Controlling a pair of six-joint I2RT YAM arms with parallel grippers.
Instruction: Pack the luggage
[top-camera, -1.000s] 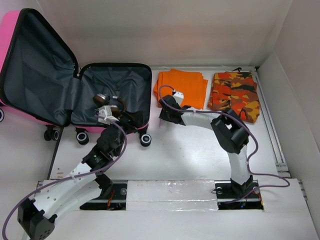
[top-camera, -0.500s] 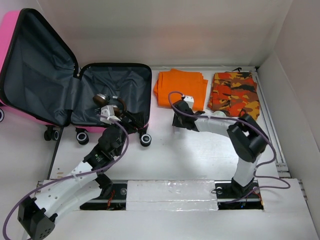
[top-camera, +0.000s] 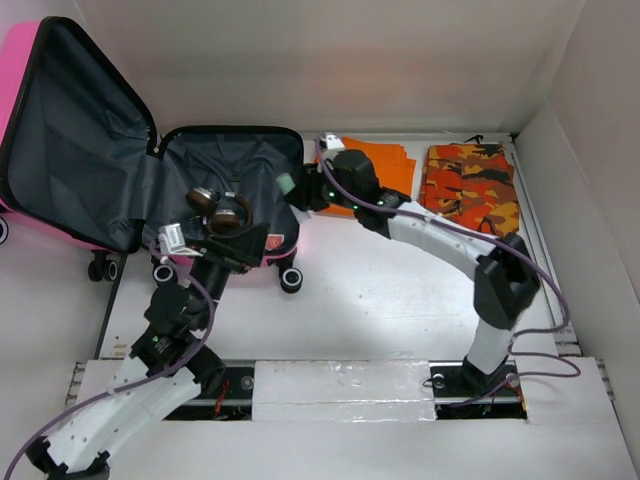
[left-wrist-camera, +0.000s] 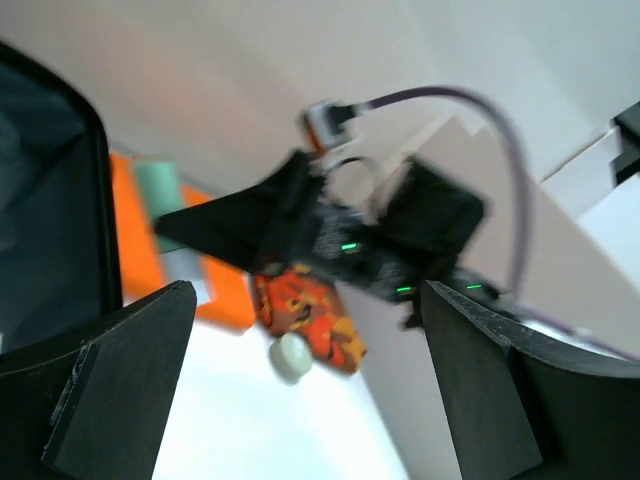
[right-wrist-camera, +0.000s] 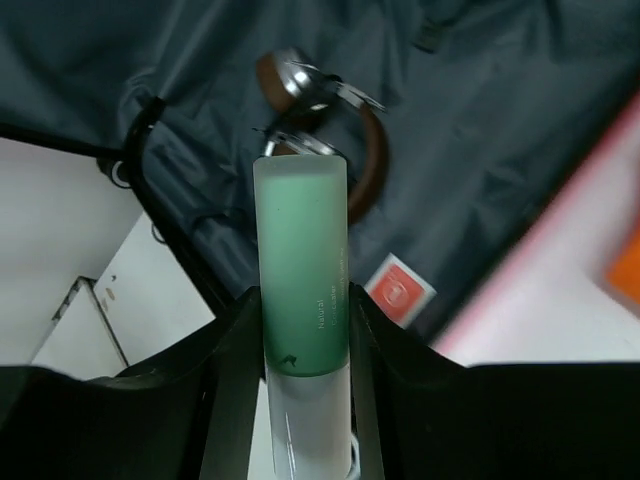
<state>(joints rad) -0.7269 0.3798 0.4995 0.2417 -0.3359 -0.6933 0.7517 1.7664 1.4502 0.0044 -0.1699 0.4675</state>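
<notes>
Swinging the right gripper (right-wrist-camera: 300, 400) left, off the tabletop (top-camera: 400, 290) beside the orange cloth (top-camera: 385, 165) and over the right rim of the luggage (top-camera: 230, 160), jaws clamping a green bottle (right-wrist-camera: 300, 270). Drawing the left gripper (left-wrist-camera: 308, 330) up from the headphones (top-camera: 220, 208) lying inside, jaws apart and empty. Keeping the luggage open at far left; probably nearing a second item's drop.

one luggage (top-camera: 75, 140), one headphone set (top-camera: 221, 209), one green bottle (right-wrist-camera: 300, 270), one orange cloth (top-camera: 393, 176), one camouflage cloth (top-camera: 470, 190).
</notes>
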